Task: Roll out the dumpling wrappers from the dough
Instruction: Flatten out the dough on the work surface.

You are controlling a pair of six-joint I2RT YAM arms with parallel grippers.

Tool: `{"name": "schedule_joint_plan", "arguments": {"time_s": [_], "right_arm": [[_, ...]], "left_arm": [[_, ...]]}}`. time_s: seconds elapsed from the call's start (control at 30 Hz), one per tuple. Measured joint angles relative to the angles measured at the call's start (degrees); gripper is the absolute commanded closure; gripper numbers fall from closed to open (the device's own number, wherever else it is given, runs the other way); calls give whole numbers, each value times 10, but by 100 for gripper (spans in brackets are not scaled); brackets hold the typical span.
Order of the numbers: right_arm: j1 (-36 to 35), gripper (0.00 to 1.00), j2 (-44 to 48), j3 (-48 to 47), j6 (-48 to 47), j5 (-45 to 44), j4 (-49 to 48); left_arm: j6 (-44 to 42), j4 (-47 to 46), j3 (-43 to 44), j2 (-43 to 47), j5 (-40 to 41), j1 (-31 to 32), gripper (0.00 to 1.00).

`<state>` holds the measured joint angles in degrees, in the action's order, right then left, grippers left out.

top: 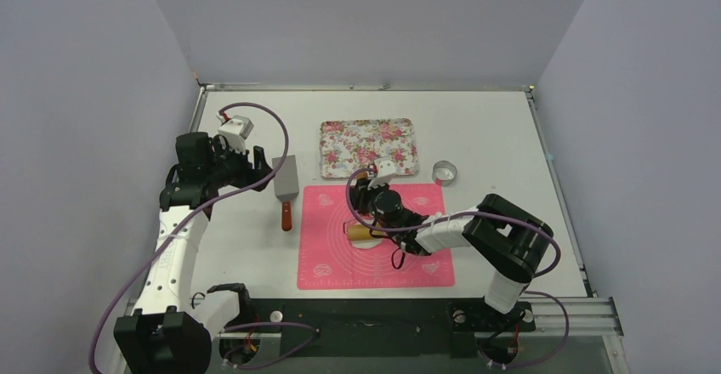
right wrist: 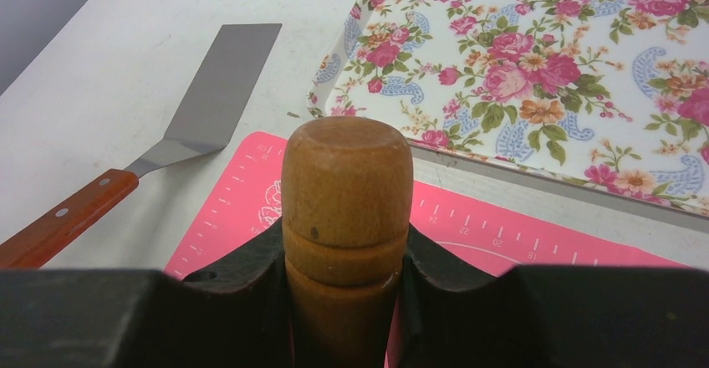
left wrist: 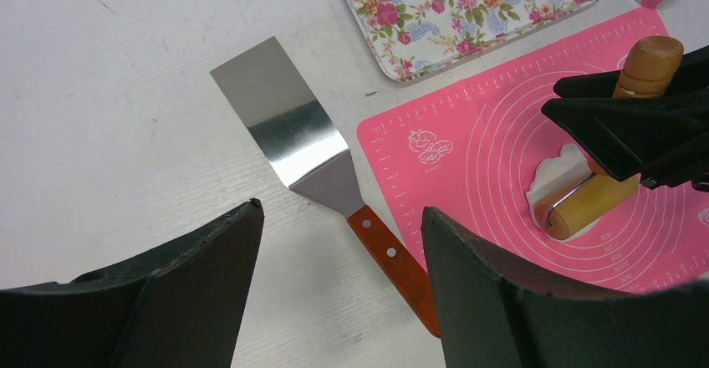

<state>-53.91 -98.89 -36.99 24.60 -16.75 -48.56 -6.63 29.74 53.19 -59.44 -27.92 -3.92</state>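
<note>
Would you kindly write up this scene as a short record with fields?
right claw: shut on the roller handle
roller: drum resting on the dough
dough: white, on the mat, mostly hidden under the drum
left claw: open, holding nothing, above the spatula
spatula: flat on the table, left of the mat
tray: floral, on the table behind the mat
cutter: metal ring, on the table right of the tray

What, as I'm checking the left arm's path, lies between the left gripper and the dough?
The spatula, then bare pink mat before the dough; shown in left wrist view.
</note>
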Motion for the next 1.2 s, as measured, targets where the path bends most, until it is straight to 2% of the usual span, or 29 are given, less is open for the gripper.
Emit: {"name": "schedule_joint_plan", "arguments": {"time_s": [0.47,0.83,1.2], "right_arm": [[-11,100,0,19,9,-31,-34],[-54,100,10,17,1,-95,-8],[-71,100,24,25,13,-100,19]], "left_arm": [[0,0,0,0,0,0,32],[0,0,0,-2,0,-3,32],[0,0,0,-2,0,-3,32]]}}
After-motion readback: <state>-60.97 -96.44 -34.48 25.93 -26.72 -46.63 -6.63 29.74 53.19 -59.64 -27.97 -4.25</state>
